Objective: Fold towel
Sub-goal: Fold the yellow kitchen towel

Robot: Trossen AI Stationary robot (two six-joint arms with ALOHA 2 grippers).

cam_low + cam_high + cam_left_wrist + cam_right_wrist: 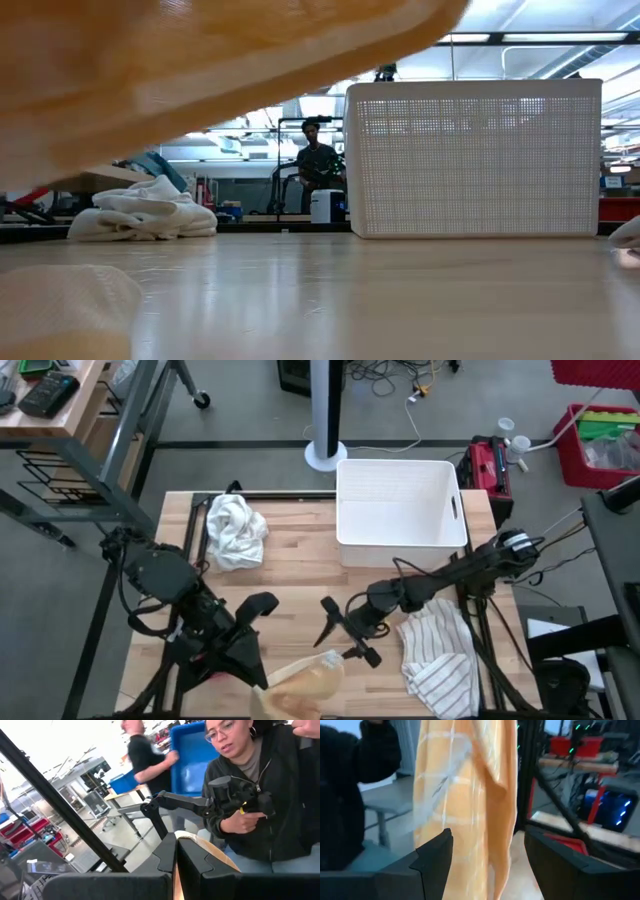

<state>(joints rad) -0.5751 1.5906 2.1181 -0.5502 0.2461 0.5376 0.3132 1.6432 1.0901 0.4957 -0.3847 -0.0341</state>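
Note:
The orange checked towel (303, 682) sits at the table's near edge, bunched and raised. In the low view the towel (200, 60) fills the top of the picture, and a lower part (60, 310) rests on the table. My left gripper (262, 678) is at the towel's left side, shut on it. My right gripper (347, 638) is open just beyond the towel's far right corner. In the right wrist view the towel (465, 795) hangs upright ahead of the gap between the open fingers (487, 845). My left gripper (176, 851) pinches an edge of the orange towel (175, 872) between its two shut fingers. The cloth (210, 851) bulges out beyond the fingertips. It comes at the towel's left side from the table's left. One layer or several, I cannot tell.
A crumpled white towel (235, 530) lies at the far left of the table. A white perforated basket (400, 505) stands at the far right. A striped towel (440, 660) lies at the near right. A person sits close beyond the near edge (250, 795).

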